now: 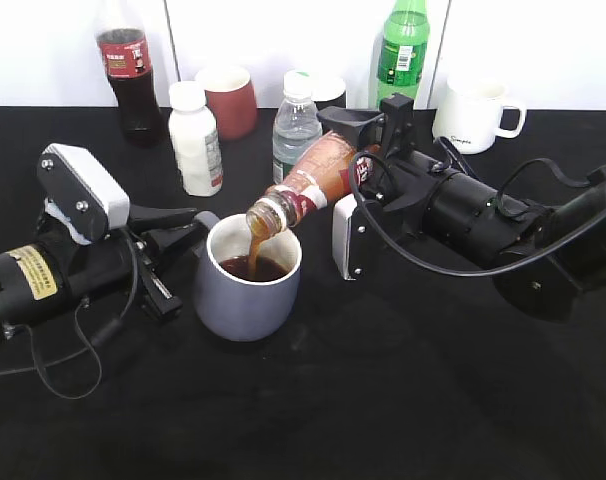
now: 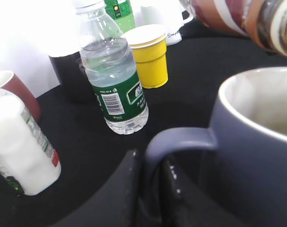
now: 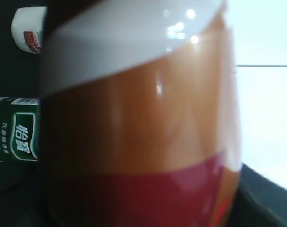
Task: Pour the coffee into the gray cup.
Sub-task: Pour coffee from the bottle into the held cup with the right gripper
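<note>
The right tool (image 1: 355, 190) is clamped around the body of the coffee bottle (image 1: 308, 186), holding it tipped with the open neck pointing down and to the left, directly above the mouth of the gray cup (image 1: 245, 290). A thin stream of brown liquid (image 1: 257, 246) runs from the neck into the cup, where a dark pool already lies against the off-white inner wall. In the right wrist view the bottle's brown, white and red wrap (image 3: 134, 118) fills nearly the whole field, so the fingers themselves are hidden there. The left tool (image 1: 178, 235) reaches in from the left, its dark fingers (image 2: 129, 189) closed on either side of the cup's loop handle (image 2: 174, 144), holding the cup upright a little above the black desk (image 1: 383, 400). The left wrist view shows the cup's rim close at the right and the bottle's neck (image 2: 271, 23) just above it. Behind the cup, toward the back of the desk, stand a white opaque bottle (image 1: 195, 137), a clear water bottle with a green label (image 1: 296, 125), a dark red cup (image 1: 228, 98), a cola bottle with a red label (image 1: 128, 70), a green bottle (image 1: 402, 45) and a white mug (image 1: 475, 113). A yellow paper cup (image 2: 148, 56) appears only in the left wrist view, just beyond the water bottle.
</note>
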